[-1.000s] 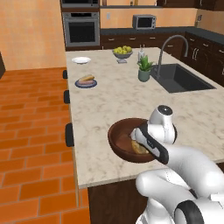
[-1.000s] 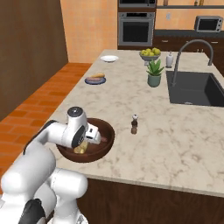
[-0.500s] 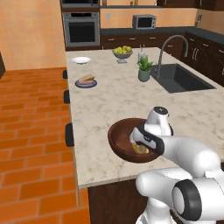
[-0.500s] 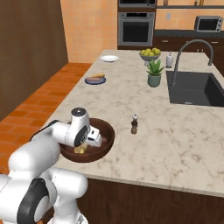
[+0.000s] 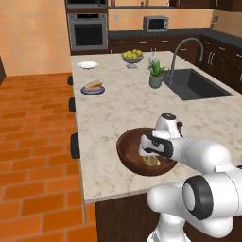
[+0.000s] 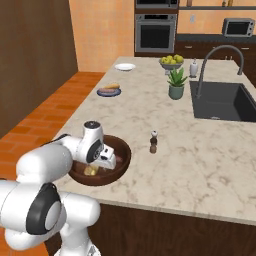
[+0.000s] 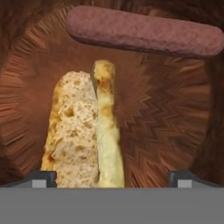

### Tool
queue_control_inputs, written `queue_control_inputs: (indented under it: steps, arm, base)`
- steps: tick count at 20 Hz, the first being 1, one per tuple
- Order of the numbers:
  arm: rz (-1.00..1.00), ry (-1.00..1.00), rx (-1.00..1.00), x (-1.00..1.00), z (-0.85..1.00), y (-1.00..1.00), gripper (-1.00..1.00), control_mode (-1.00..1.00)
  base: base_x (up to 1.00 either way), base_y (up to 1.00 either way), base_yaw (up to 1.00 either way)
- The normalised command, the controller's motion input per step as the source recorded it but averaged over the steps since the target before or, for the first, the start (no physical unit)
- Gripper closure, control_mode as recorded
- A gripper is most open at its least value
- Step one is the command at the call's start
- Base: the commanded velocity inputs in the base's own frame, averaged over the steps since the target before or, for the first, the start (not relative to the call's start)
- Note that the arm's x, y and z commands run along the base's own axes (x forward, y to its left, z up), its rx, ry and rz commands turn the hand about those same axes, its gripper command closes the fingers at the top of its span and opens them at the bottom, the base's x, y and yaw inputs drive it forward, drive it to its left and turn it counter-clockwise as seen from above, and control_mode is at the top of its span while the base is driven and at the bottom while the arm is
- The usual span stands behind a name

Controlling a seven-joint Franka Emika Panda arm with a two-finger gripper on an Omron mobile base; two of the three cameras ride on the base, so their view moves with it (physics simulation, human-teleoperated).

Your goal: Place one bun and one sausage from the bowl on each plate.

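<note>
You are looking at the gripper (image 7: 111, 179) hanging inside the brown bowl (image 5: 127, 146), its two dark fingertips (image 7: 40, 177) standing wide apart at the bottom of the hand view with nothing clamped between them. Between those tips, in the lower middle of the hand view, a split bun (image 7: 83, 131) is lying on the bowl's wood-grain floor, its crumb side facing left and its yellow crust running up the middle. Across the top of that view a reddish-brown sausage (image 7: 142, 33) is lying crosswise, apart from the bun.

In the left base view the bowl is sitting in the lower middle of the frame, near the front edge of the marble counter (image 5: 118, 108), and the white hand is dipping into it from the right. In the right base view the same bowl (image 6: 122, 155) is showing at lower left, with the hand reaching in from the left; a bit of bun (image 6: 90, 171) is peeking out under the wrist.

You are seeing the blue-grey plate (image 5: 93, 90) in the upper left of the left base view, already carrying a bun and a sausage. Beyond it, nearer the top, the white plate (image 5: 88, 64) is resting bare. A small dark pepper mill (image 6: 153, 142) is standing upright to the right of the bowl in the right base view.
</note>
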Motion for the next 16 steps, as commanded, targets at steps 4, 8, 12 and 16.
queue_control_inputs:
  steps: [4, 8, 12, 16]
  arm:
    - [0.00, 0.14, 0.00, 0.00, -0.09, 0.03, -1.00, -1.00]
    - [0.00, 0.10, 0.00, 0.02, -0.16, 0.06, -1.00, -1.00]
    - [0.02, 0.01, 0.00, 0.05, -0.26, 0.07, -1.00, -1.00]
    - [0.02, 0.04, 0.00, 0.00, -0.18, 0.13, 1.00, -1.00]
  base:
    - [0.00, 0.00, 0.00]
    - [0.00, 0.00, 0.00]
    - [0.00, 0.00, 0.00]
    - [0.00, 0.00, 0.00]
